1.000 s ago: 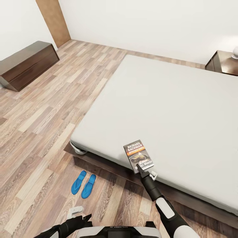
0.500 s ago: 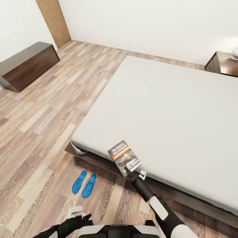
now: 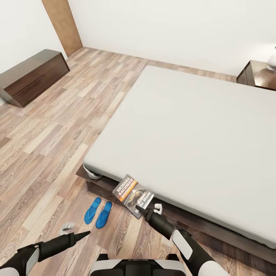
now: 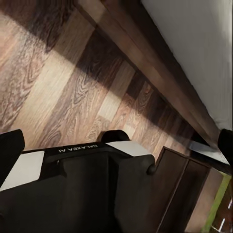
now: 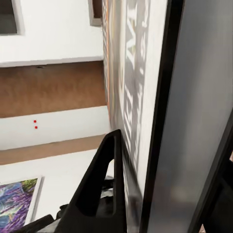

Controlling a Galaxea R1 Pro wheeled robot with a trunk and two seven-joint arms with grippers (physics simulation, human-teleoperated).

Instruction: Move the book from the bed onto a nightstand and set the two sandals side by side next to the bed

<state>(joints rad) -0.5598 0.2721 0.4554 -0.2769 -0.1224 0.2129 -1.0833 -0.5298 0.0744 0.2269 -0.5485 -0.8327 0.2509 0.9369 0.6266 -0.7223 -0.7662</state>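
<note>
On the far left, my left gripper (image 3: 74,235) has come out from under the head camera during the last second and now reaches forward over the floor (image 3: 46,153). Its two fingers look spread apart, and they hold nothing. The two sandals (image 3: 98,215) lie side by side just ahead and a little to the right of this gripper, close to the bed frame, and they have not moved.

More to the right, the main change is the book (image 3: 133,195). One second ago it was already held by my right gripper near the mattress edge. Now my right gripper (image 3: 147,210) has pulled it back from the bed (image 3: 199,126), and the book hangs tilted in front of the dark frame, above the floor. The gripper is closed on the lower corner of the book. In the right wrist view the cover of the book (image 5: 141,97) sits pressed against one dark finger (image 5: 104,184), so I judge the grip is firm.

For the task this means the pick-up is done. The nightstand (image 3: 260,73) is well apart from the gripper, at the far right corner beyond the mattress, so a long carry is still needed.
</note>
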